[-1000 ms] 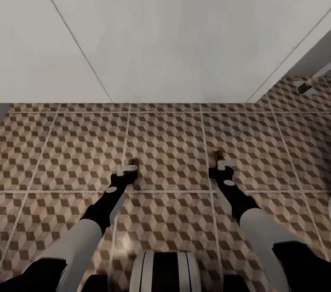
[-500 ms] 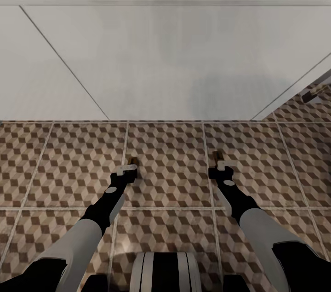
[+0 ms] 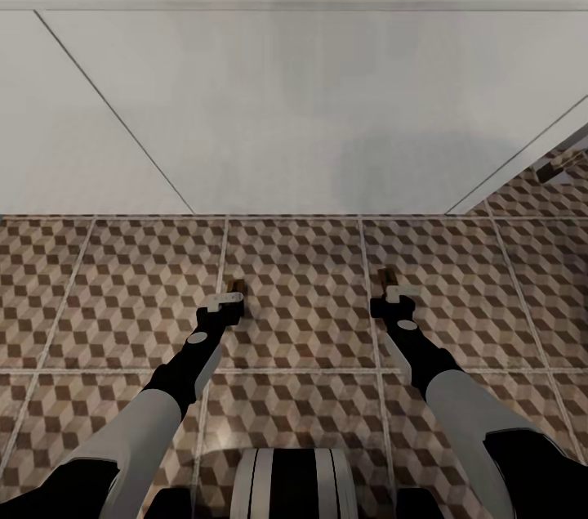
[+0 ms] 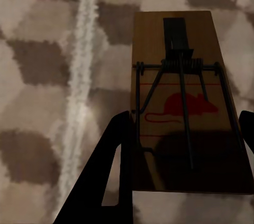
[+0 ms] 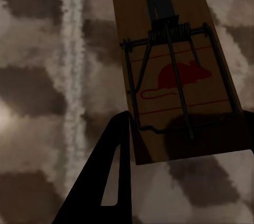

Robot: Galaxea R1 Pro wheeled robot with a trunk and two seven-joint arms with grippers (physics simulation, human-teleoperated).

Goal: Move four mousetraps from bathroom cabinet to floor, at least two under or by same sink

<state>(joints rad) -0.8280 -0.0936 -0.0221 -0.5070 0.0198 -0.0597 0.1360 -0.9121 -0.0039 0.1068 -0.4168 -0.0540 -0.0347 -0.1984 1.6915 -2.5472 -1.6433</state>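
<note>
Bathroom floor (image 3: 302,290) of cube-patterned brown, beige and cream tiles with pale grout lines is recorded across the lower half of the head view, with a broad white panelled surface (image 3: 286,110) above it from 10 to 2 o'clock; whether this belongs to the sink vanity cannot be told. Item one, at 7 o'clock: left gripper (image 3: 231,302), jaws narrowed onto the sides of a mousetrap (image 4: 182,102), its wooden base printed with a red mouse and fitted with a wire spring bar, held over the tiles just beside a grout line. Item two, at 5 o'clock: right gripper (image 3: 390,294), jaws likewise closed on a second mousetrap (image 5: 169,70), slightly tilted, above the same patterned floor. Both traps are judged to be carried low and not yet set down; contact with the tiles cannot be confirmed. Risks noted: if released from a height, a trap could be flipped or bounced away; if the placement spot is not beside the sink, the requirement could be missed.
</note>
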